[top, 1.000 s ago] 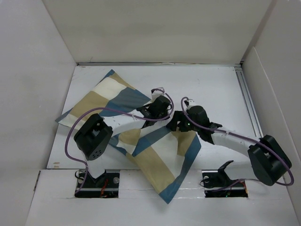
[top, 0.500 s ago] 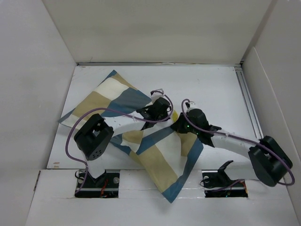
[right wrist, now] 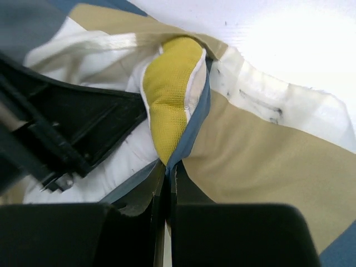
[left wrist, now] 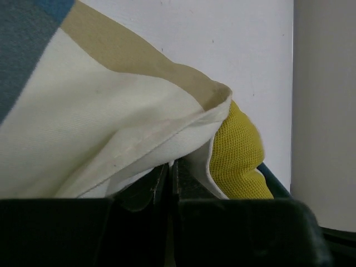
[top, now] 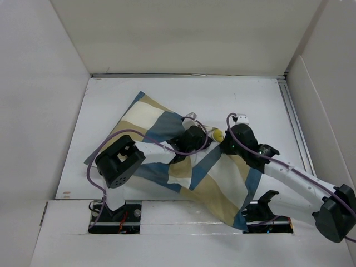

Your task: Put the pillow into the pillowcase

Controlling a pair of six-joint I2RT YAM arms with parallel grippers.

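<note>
Pillow (top: 218, 134) is nearly all inside the pillowcase (top: 222, 186). Only one yellow corner shows, poking out of the case's mouth approx mid-table, btw the two grippers. The rest of it is hidden under the checked fabric, so can't say how squarely it sits in there. The case lies diagonally on the white table (top: 256, 100), one corner toward the far left and the opposite one down at the near ledge by the right arm's base, w/ folds and slack across the middle. Left gripper (top: 196, 137) has its jaws together, clamped on the cream hem of the mouth just left of the yellow corner. Right gripper (top: 231, 140) has its jaws together too, pinching the blue-edged hem right at the base of that corner; can't tell whether the pillow's edge is caught in the pinch as well. Judging by this, the stuffing is mostly done. What's left is prob. to draw the hem over the last corner so no yellow shows, then let go and maybe shake the filling down toward the closed end. W/ both grips so close to the corner, a pull could drag the pillow along instead of covering it.
</note>
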